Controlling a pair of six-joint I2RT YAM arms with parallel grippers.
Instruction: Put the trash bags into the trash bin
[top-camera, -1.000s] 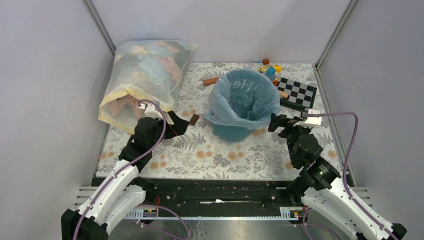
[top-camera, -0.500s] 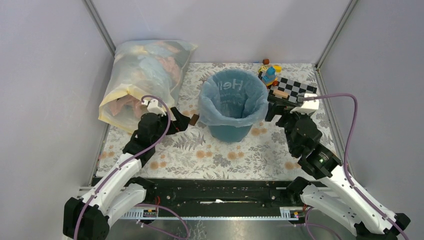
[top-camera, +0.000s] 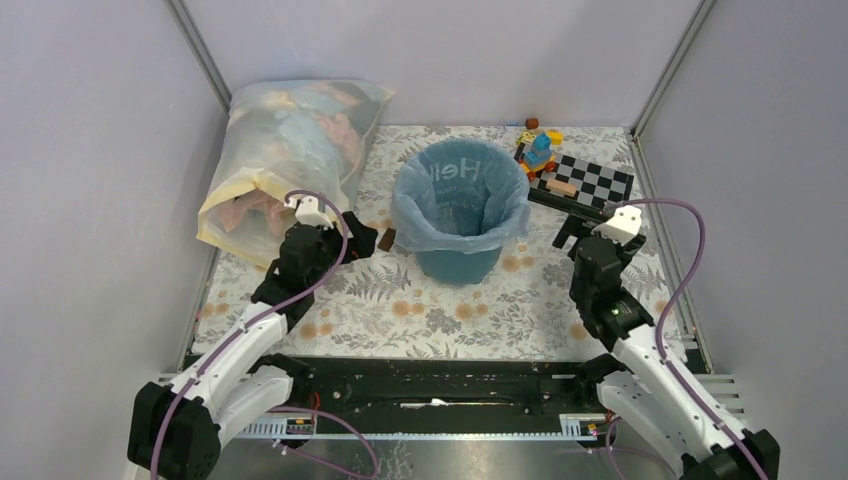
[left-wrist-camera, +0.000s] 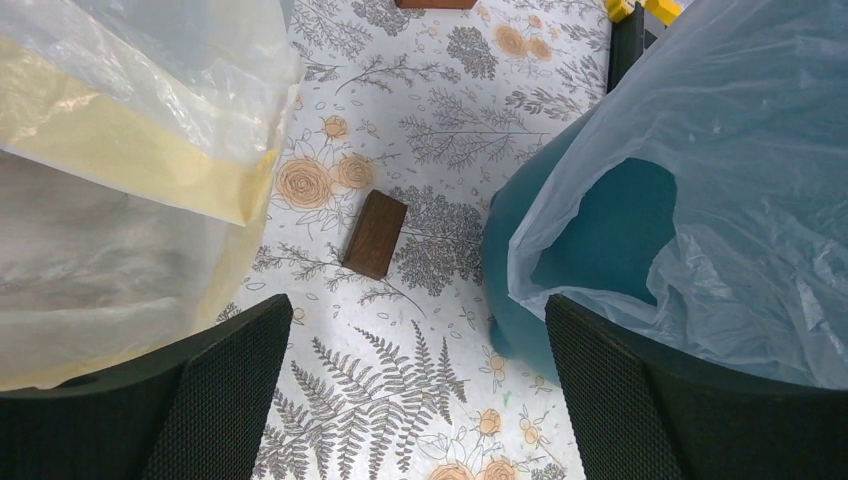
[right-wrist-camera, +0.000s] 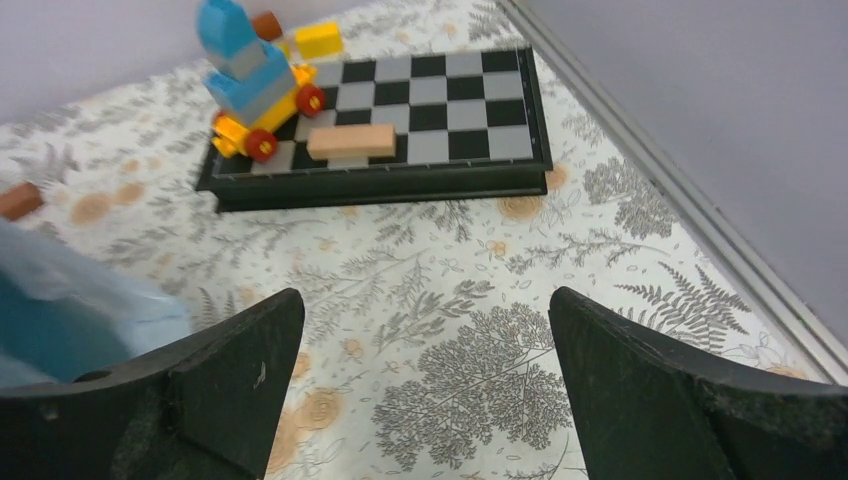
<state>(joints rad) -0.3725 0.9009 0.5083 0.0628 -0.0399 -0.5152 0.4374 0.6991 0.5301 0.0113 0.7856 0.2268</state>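
Enclosure bounded by plain pale lilac-grey walls (top-camera: 90, 200), panels joined by slanting metal corner posts (top-camera: 199, 50), surface (top-camera: 400, 300) covered in a cream fern-and-orange-flower print, black rail (top-camera: 400, 380) mounted along the near edge, scene lit evenly.

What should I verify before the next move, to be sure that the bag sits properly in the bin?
1. The trash bag lines the trash bin, edge folded over the rim where visible: ok.
2. The trash bin stands upright: ok.
3. The left gripper is open and holds nothing: ok.
4. The right gripper is open and holds nothing: ok.
5. The bag reaches the bin's bottom: cannot tell.
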